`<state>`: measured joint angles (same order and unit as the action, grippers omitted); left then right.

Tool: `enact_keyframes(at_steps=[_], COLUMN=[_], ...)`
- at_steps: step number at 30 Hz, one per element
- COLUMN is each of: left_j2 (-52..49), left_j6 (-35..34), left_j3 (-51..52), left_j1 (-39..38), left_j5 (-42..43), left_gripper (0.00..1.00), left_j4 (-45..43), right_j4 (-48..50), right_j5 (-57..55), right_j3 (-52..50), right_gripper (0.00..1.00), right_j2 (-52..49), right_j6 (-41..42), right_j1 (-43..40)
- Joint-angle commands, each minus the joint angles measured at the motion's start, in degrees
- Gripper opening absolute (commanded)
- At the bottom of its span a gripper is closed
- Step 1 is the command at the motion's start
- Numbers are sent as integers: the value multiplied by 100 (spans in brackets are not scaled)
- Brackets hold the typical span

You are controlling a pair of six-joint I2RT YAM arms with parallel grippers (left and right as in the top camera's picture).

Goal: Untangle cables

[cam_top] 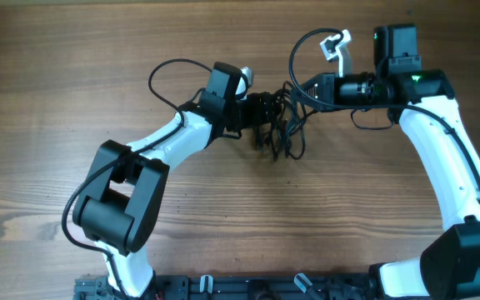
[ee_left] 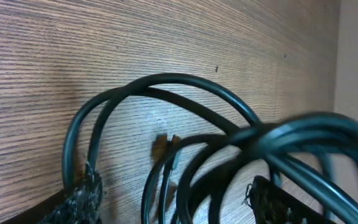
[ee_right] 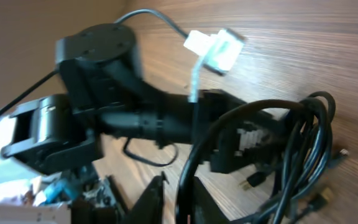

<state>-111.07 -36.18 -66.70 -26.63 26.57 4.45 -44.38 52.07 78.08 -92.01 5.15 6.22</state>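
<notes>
The cables (cam_top: 283, 133) form a tangled black bundle mid-table between both grippers. My left gripper (cam_top: 265, 108) reaches into the bundle from the left. In the left wrist view it (ee_left: 176, 199) stands open, with several cable loops (ee_left: 185, 84) arching between its fingers (ee_left: 82, 193). My right gripper (cam_top: 300, 87) meets the bundle from the right. In the right wrist view its jaws (ee_right: 179, 202) are slightly parted around one strand, which lies against the right finger with a gap on the other side. More loops (ee_right: 303, 143) and a small plug (ee_right: 250, 182) lie to the right.
A white camera (cam_top: 336, 43) on a cord sticks up from the right arm, with the left arm's similar one visible in the right wrist view (ee_right: 213, 50). The left arm's body (ee_right: 104, 118) sits just left of the bundle. A thin black loop (cam_top: 169, 75) arcs behind the left arm. The tabletop (cam_top: 73, 100) is wood.
</notes>
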Motion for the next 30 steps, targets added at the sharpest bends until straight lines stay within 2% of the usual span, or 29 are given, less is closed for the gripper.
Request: enact_keyframes(at_steps=[1, 4, 6, 7, 8, 11, 22, 30], left_j2=[-61, -61, -61, -61, -61, -61, -61, -61], left_j6=[-55, -59, -79, -125, -184, -225, -225, -223], left_j3=[-4, -4, -4, -4, -4, -4, -4, -4], left_j1=[-4, -4, -4, -13, -17, -28, -33, -33], left_j5=[-101, -116, -116, -118, -118, -114, -111, -114], left_gripper=[77, 77, 77, 77, 77, 77, 80, 84], left_j4=[-17, 11, 87, 138, 162, 201, 243, 264], right_j4=[13, 13, 13, 15, 17, 15, 20, 39], right_j5=[-623, -887, -1014, -1080, -1080, -1123, -1292, -1272], right_j3=[173, 173, 170, 168, 168, 168, 168, 168], right_gripper=[23, 33, 44, 60, 67, 75, 93, 95], right_j2=[177, 146, 133, 133, 133, 133, 133, 133], right_j6=[162, 284, 291, 297, 293, 289, 293, 433], right_j1=[35, 35, 35, 35, 35, 35, 35, 35])
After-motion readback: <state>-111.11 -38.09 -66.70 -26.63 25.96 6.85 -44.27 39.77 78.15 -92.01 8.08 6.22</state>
